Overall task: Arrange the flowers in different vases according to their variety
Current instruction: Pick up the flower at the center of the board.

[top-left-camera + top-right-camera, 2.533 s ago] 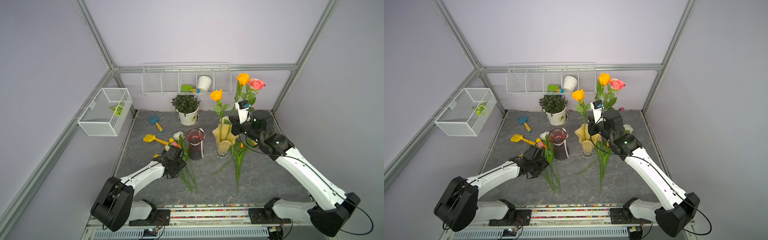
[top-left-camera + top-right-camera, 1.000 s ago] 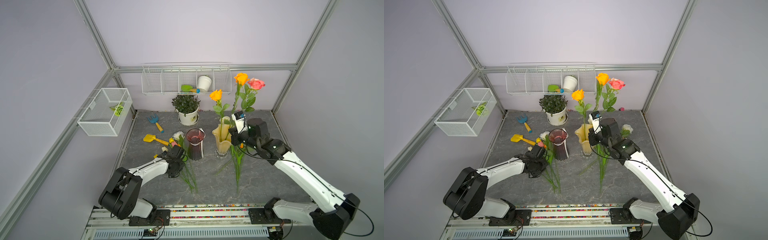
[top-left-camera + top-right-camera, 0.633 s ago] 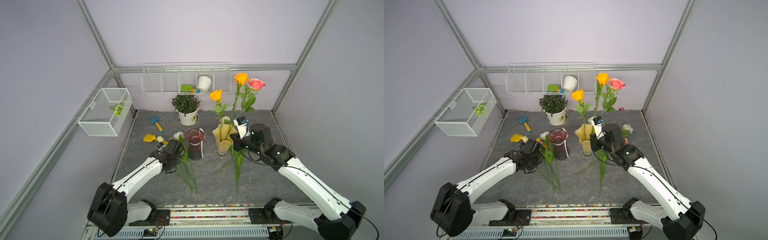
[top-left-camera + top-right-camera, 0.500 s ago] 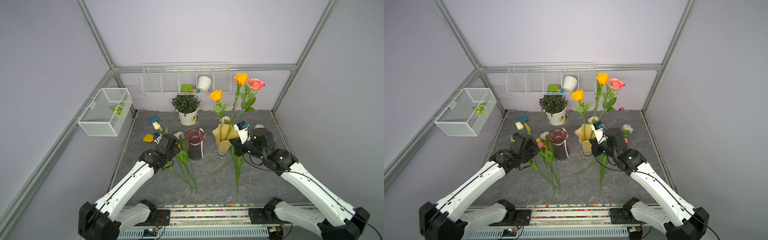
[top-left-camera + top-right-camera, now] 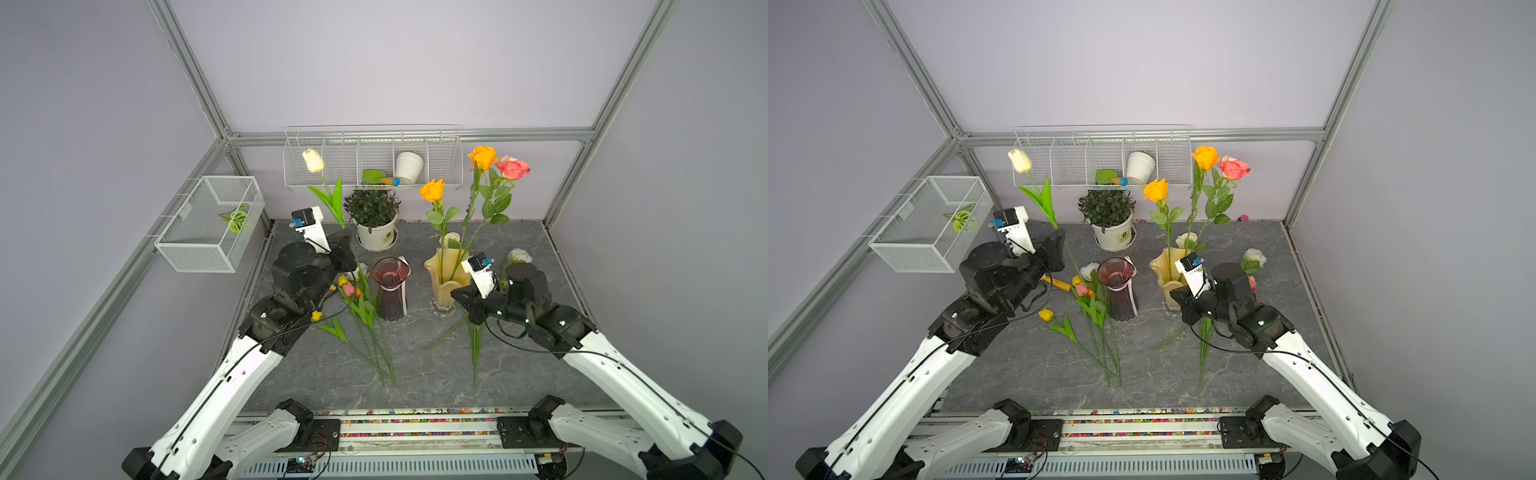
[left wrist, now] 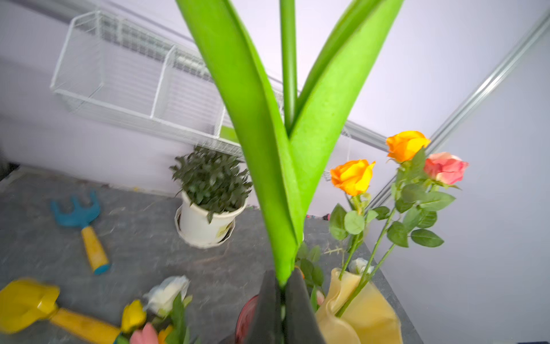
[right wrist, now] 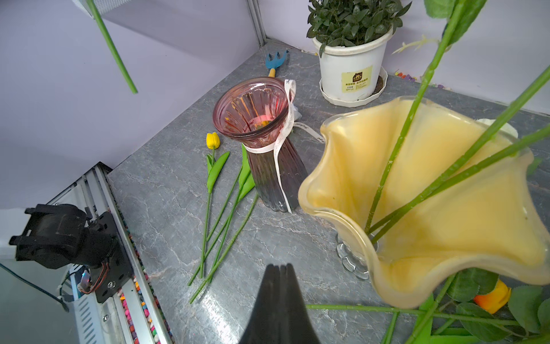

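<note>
Grey marbled tabletop [image 5: 436, 374], lilac walls [image 5: 374, 62]; one tulip held aloft beside the purple vase.

The left gripper [image 6: 281, 286] is pinched tight on the cream tulip [image 5: 313, 160], right at the base of its leaf pair. The right gripper [image 7: 279, 283] is pressed together and empty, well above the table in front of the yellow vase [image 5: 446, 282]. The tulip is off the table, its long axis near upright but leaning. Its bloom points up toward the back-left and its cut end hangs free beside the purple vase [image 5: 390, 286], not in it. It is probably light, with a thin springy stem and soft leaves. Hold the bare stem, never the bloom; the long tail may sway when lowered. The other tulips [image 5: 361, 309] lie flat left of the purple vase, blooms to the back and stems to the front. The standing roses [image 5: 482, 156] are upright in the yellow vase, and the loose roses [image 5: 475, 349] lie flat by its base.
</note>
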Robot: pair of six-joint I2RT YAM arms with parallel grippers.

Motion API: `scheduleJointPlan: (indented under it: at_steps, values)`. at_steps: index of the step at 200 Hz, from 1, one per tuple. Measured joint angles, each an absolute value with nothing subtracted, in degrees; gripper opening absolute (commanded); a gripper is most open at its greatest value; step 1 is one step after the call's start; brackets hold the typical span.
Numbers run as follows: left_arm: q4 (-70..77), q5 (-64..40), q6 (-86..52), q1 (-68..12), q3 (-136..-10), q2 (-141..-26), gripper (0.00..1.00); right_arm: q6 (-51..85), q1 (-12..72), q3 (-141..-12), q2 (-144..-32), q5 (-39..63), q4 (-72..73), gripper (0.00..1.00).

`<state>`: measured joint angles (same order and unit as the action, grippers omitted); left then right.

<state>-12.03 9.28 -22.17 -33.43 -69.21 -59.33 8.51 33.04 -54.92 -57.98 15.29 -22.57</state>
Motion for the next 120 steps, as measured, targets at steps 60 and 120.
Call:
scheduleJointPlan:
  at_steps: [60,120]
  values:
    - [2.5,2.9,-13.1,-34.3,-71.7,-67.9,0.00,13.5,33.5,-54.9,-57.6,11.4,-23.5,0.00]
    - [14.2,1.4,-12.6,-34.3,-62.3,-74.3,0.00,15.7,33.9,-55.6,-53.6,7.4,-28.1,0.00]
